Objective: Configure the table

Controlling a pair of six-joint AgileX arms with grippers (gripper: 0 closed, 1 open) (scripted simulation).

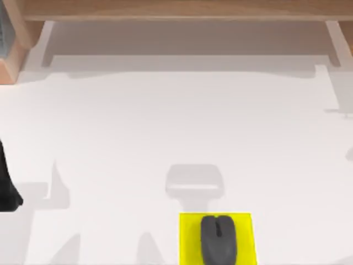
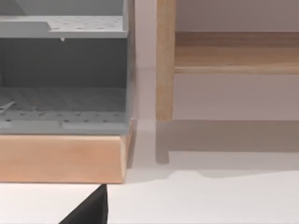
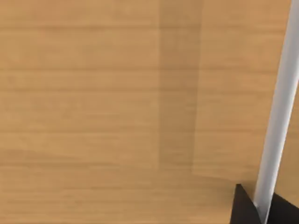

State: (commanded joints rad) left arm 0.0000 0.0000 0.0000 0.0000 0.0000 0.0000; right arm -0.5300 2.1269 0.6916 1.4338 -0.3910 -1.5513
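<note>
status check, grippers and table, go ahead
Left gripper at the table's left edge, low. Mouse sits on yellow pad, near edge. Wooden shelf along far side.

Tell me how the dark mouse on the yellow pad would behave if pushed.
The mouse looks rigid and low, so it would probably slide rather than tip or roll. Its rounded, smooth shell may slip between fingers. The thin yellow pad might shift with it on the smooth white table.

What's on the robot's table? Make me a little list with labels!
table: big white top
mouse: dark grey, lying on the pad
pad: bright yellow square, at the near edge, right of middle
shelf: light wooden frame along the far edge
grey bin: sitting on a wooden block, far left corner
left arm: dark shape at the left edge
</note>
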